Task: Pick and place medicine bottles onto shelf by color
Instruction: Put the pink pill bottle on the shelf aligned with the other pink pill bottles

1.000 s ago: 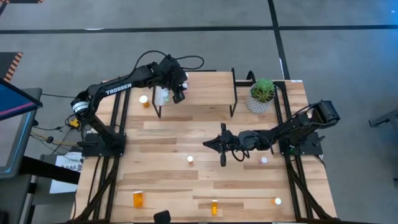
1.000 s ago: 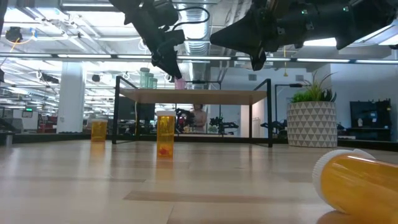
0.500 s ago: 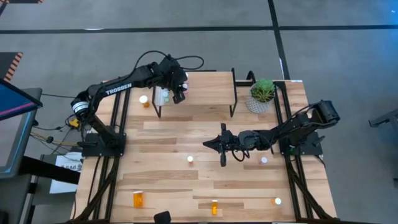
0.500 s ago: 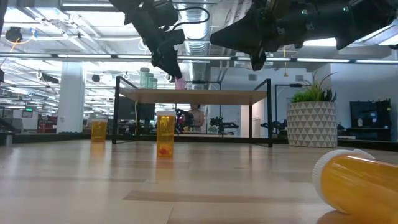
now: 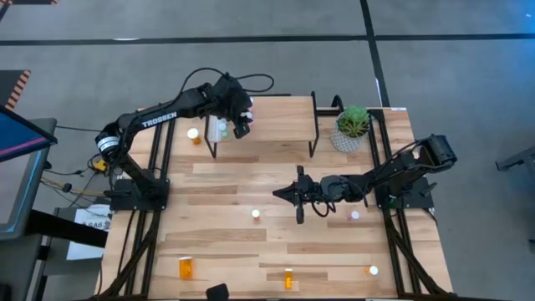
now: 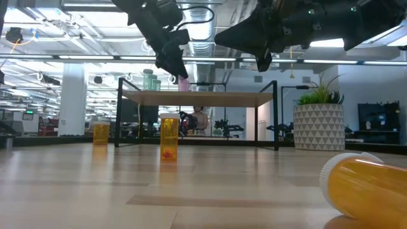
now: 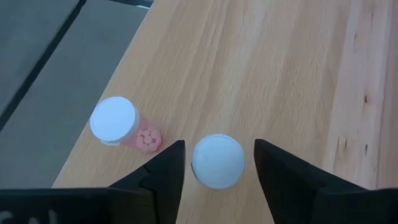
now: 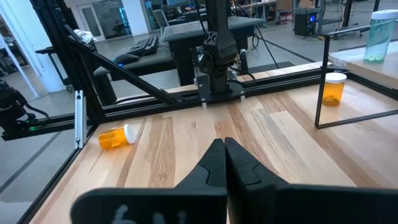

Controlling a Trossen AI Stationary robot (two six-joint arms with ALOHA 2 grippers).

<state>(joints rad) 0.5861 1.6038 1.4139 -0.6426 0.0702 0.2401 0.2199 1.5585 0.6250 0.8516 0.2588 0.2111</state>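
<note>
Left gripper point(image 7: 217, 163) above the shelf point(image 5: 276, 125) at its left end, jaws parted around a pink bottle's white cap point(image 7: 217, 160) without touching, another pink bottle point(image 7: 118, 123) beside it, right gripper point(image 5: 280, 194) over mid-surface, jaws closed, empty.

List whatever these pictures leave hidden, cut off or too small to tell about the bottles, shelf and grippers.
- Left wrist view: the capped bottle between the fingers shows only its cap, so its colour is hidden.
- High view: the left gripper covers that bottle on the shelf.
- Low view: the lying orange bottle is cut off by the edge.
- High view: some table bottles are too small to tell colour.
</note>
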